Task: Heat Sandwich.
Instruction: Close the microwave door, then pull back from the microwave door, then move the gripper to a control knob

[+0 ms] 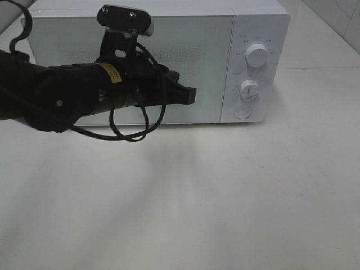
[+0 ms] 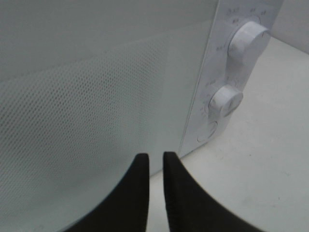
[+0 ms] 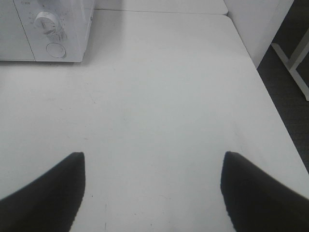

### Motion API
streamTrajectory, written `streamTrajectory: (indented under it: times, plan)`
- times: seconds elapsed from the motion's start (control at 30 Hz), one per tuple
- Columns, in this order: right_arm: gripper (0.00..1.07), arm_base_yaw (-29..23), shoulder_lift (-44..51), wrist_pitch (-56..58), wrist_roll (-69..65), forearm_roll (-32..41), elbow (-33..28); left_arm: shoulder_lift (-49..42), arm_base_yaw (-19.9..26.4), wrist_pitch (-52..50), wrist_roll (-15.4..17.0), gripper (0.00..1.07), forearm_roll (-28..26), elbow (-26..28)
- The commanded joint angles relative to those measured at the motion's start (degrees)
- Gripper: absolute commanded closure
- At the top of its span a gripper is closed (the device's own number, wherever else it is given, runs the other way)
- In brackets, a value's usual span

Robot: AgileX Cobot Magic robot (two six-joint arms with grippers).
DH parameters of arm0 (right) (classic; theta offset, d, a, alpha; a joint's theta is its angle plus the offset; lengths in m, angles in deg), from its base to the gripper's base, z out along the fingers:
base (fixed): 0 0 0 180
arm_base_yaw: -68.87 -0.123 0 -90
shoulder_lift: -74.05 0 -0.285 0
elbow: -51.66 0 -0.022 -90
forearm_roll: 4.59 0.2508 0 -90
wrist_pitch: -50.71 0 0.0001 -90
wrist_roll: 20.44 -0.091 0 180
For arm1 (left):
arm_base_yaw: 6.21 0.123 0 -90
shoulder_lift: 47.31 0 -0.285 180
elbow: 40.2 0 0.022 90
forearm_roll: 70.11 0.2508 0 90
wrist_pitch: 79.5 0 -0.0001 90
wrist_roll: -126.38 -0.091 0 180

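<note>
Two grippers: we see nothing gripped in either.
Left gripper (image 2: 155, 155): fingers nearly together with a thin gap, before the microwave's (image 1: 264, 22) closed door near its lower edge.
Right gripper (image 3: 153, 155): fingers wide apart above the table (image 3: 159, 87), well apart from the microwave.
Edges: a table edge runs near the right gripper.
Open room: broad table in front of the microwave.
Sandwich: we cannot tell where it is.

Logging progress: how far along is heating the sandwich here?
Looks done: microwave door closed; no sandwich visible, so whether it's inside is unclear. In hand: left gripper, barely parted and empty, faces the door; right gripper hangs open above the table. Left: probably pulling back from the door.
</note>
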State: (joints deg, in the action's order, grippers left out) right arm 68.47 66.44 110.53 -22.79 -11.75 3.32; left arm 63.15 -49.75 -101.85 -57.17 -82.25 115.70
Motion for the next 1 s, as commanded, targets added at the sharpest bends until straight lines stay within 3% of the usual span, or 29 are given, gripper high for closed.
streamTrajectory:
  times: [0.03, 0.07, 0.13, 0.17, 0.3, 0.5, 0.6, 0.83, 0.9, 1.0]
  plan:
    - [0.32, 0.4, 1.49, -0.46, 0.4, 0.11, -0.11, -3.5, -0.23, 3.55, 0.29, 0.47, -0.34, -2.81]
    - [0.32, 0.4, 1.49, -0.46, 0.4, 0.11, -0.11, -3.5, -0.23, 3.55, 0.29, 0.47, -0.34, -2.81]
    - [0.32, 0.4, 1.49, -0.46, 0.4, 0.11, -0.11, -5.5, -0.23, 5.9, 0.4, 0.13, -0.4, -4.47]
    - [0.32, 0.4, 1.49, -0.46, 0.4, 0.11, -0.11, -7.28, -0.17, 8.88, 0.0, 0.02, -0.4, -5.67]
    - [0.32, 0.4, 1.49, -0.46, 0.4, 0.11, -0.11, -9.63, 0.06, 15.41, 0.0, 0.04, -0.23, -6.25]
    - [0.32, 0.4, 1.49, -0.46, 0.4, 0.11, -0.11, -16.21, 0.29, 35.01, 0.29, 0.04, 4.18, -6.07]
    - [0.32, 0.4, 1.49, -0.46, 0.4, 0.11, -0.11, -17.88, 1.55, 38.39, 0.63, 0.04, 4.13, -5.96]
    - [0.32, 0.4, 1.49, -0.46, 0.4, 0.11, -0.11, -25.1, 13.06, 54.26, 1.32, 0.04, 3.67, -5.96]
    - [0.32, 0.4, 1.49, -0.46, 0.4, 0.11, -0.11, -26.01, 14.5, 56.21, 1.15, 0.04, 3.67, -5.96]
    - [0.32, 0.4, 1.49, -0.46, 0.4, 0.11, -0.11, -29.34, 21.03, 65.55, 0.69, 0.04, 3.72, -5.96]
